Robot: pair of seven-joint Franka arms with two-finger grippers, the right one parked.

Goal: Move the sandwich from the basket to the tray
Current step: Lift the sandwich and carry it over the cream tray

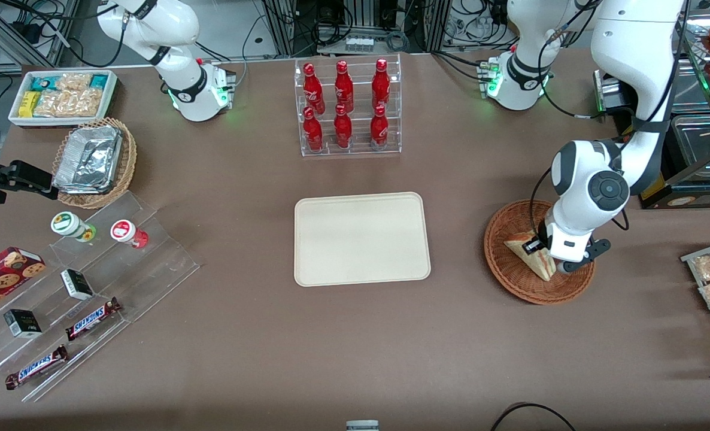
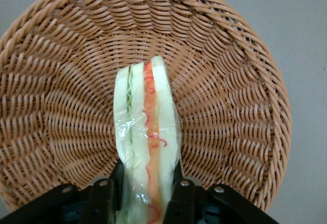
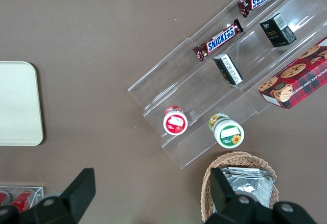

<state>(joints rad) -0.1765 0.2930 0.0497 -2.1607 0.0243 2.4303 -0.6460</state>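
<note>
Slippage is your risk: gripper [image 2: 145,196], closed on the wrapped sandwich [image 2: 147,137] in the basket [image 2: 245,106], may lose it before the tray [image 1: 361,239].

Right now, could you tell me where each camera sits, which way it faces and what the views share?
Front view: high, facing both arms across the table; gripper closed on the sandwich in the basket.
Left wrist view: looks down past its fingers at sandwich and basket.
Right wrist view: looks down at snack shelves, its own dark fingers at the edge.
The tray shows in front and right wrist views.
</note>
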